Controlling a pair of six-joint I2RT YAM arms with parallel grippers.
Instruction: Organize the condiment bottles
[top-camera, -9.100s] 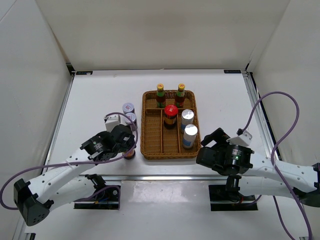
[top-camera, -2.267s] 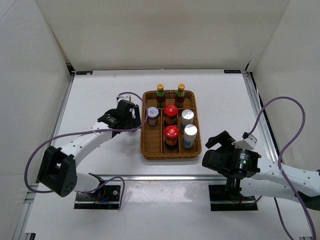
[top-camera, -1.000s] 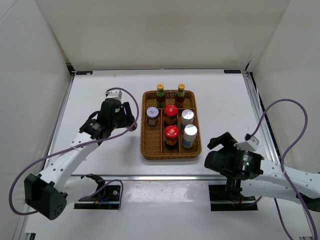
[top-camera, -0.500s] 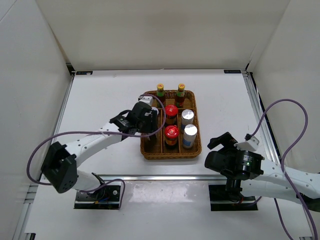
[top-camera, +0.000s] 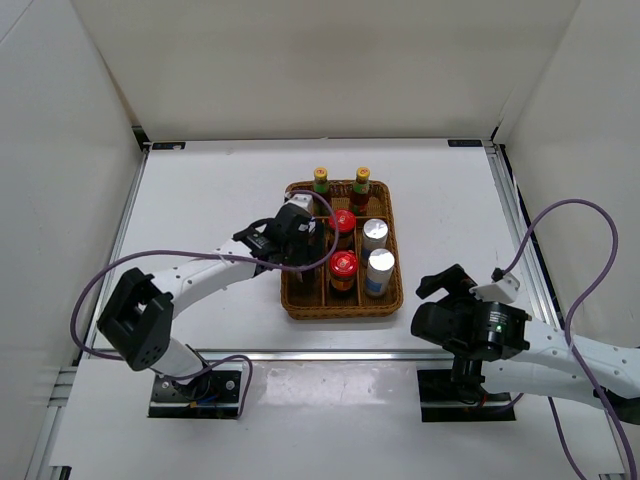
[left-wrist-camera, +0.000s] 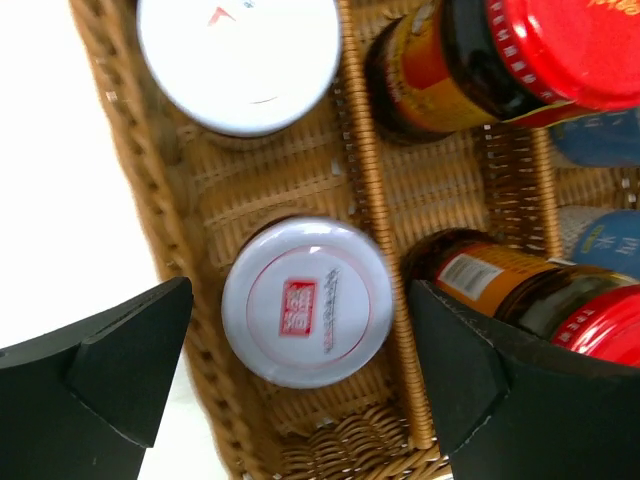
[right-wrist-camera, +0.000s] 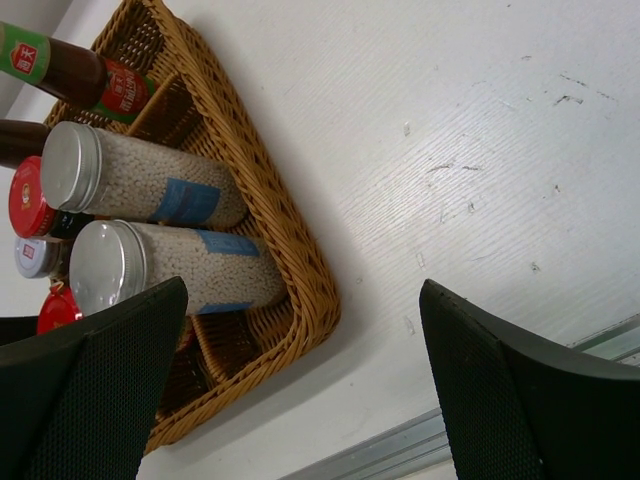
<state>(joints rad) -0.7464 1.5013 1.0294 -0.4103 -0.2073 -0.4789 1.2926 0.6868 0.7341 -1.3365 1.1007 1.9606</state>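
Releasing a white-lidded jar (left-wrist-camera: 308, 302) into the wicker tray's (left-wrist-camera: 225, 185) left lane, left jaws spread clear of it. Likely calling next for a straight lift; right jaws idling parted beside the tray.

White table (top-camera: 200, 200), matte top, boxed in by plain white walls: back wall (top-camera: 320, 60), left wall (top-camera: 50, 150), right wall (top-camera: 590, 100). Metal rails along the edges: left rail (top-camera: 122, 225), right rail (top-camera: 512, 220), front rail (top-camera: 330, 353). Black bracket (top-camera: 143, 140) at back-left corner, another at back-right. Light even & soft, shadows faint. Small dark scuffs (right-wrist-camera: 572, 98) on tabletop.
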